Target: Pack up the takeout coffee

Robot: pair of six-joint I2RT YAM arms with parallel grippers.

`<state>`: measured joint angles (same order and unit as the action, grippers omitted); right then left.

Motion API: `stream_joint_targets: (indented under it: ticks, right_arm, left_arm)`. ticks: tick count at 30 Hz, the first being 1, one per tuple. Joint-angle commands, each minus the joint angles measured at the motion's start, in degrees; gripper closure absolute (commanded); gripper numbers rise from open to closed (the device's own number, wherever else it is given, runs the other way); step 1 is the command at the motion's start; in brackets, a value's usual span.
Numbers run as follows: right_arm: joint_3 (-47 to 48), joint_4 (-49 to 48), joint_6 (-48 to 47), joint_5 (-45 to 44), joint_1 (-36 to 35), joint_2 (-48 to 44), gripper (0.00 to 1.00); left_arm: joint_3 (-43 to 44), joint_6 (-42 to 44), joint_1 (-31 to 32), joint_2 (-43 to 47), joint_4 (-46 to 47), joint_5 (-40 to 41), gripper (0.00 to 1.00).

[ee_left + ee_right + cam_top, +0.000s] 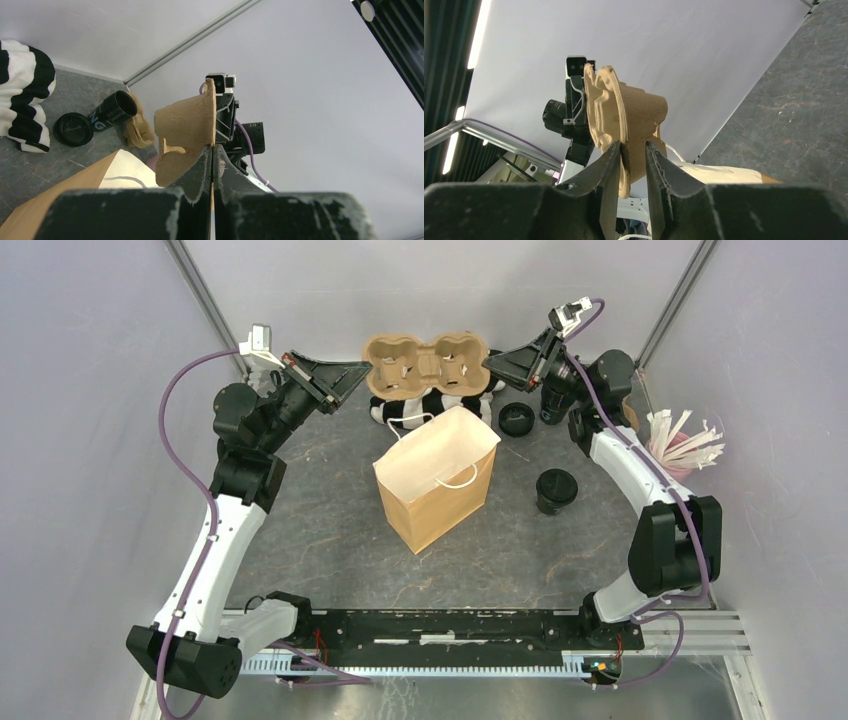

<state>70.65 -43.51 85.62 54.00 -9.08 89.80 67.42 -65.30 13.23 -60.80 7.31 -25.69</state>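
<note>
Progress: nothing packed yet. Small black lidded disposable cup point(556, 490) is seen upright on the dark grey table point(330, 540), right of the open brown paper bag point(437, 490), apart from it and untouched. Moulded brown pulp cup carrier point(425, 362) is held up at the far side, over a black-and-white striped cloth point(430, 406). Left gripper point(212, 150) is clamped on the carrier's left rim. Right gripper point(633, 150) is set astride the right rim, a narrow gap showing, not yet pressed home. Judged outstanding: carrier set down, cup loaded, bagging.
</note>
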Motion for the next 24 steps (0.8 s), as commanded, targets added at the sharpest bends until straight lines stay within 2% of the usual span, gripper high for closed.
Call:
stream_joint_targets:
  ticks: [1, 5, 8, 11, 13, 14, 16, 18, 19, 20, 21, 22, 24]
  right_arm:
    - [-1.6, -7.4, 2.9, -0.4, -1.0, -2.2, 0.70]
    - [-1.9, -8.2, 3.4, -0.6, -1.0, -2.3, 0.76]
    - [-1.8, -8.3, 3.3, -1.1, -1.1, -2.9, 0.86]
    - [-1.9, -7.8, 2.5, -1.5, -1.0, -3.7, 1.00]
    - [-2.0, -5.1, 0.2, -1.8, -0.8, -4.8, 1.00]
    - [-2.1, -3.4, -1.7, -1.9, -0.7, -5.6, 1.00]
    - [-1.7, 2.1, -6.1, -2.2, 0.1, -7.2, 1.00]
    - [0.9, 13.0, -15.0, -2.2, 1.3, -9.3, 1.00]
    - [3.5, 21.3, -21.2, -2.6, 1.9, -10.0, 1.00]
    - [8.0, 34.2, -30.6, -4.1, 2.5, -10.5, 1.00]
    - [13.3, 47.3, -40.3, -7.0, 2.9, -10.6, 1.00]
    - [17.4, 56.1, -47.4, -10.0, 3.0, -10.8, 1.00]
    - [24.9, 69.6, -58.2, -15.8, 3.1, -11.3, 1.00]
  left_arm:
    - [0.5, -1.3, -0.1, 1.4, 2.5, -1.2, 0.98]
    - [0.5, -1.3, -0.1, 1.4, 2.7, -1.6, 0.98]
    - [0.3, -1.2, -0.1, 1.4, 2.7, -1.9, 0.98]
    - [-0.1, -0.6, -0.1, 1.8, 2.3, -2.2, 0.98]
    - [0.1, 0.8, -0.1, 1.9, 0.9, -2.2, 0.98]
    - [0.4, 1.7, -0.1, 1.9, -1.3, -2.2, 0.95]
    - [1.4, 4.2, -0.1, 2.1, -6.4, -1.3, 0.75]
    - [3.3, 7.3, -0.1, 2.3, -14.4, 1.0, 0.47]
    - [4.1, 9.1, -0.1, 2.6, -18.8, 2.4, 0.38]
    - [5.0, 10.6, -0.1, 2.8, -23.2, 4.1, 0.32]
    - [5.9, 12.2, -0.1, 3.0, -27.9, 5.8, 0.29]
    - [6.8, 12.6, -0.1, 3.1, -32.1, 6.8, 0.28]
    - [9.0, 13.5, -0.1, 2.8, -39.9, 7.0, 0.28]
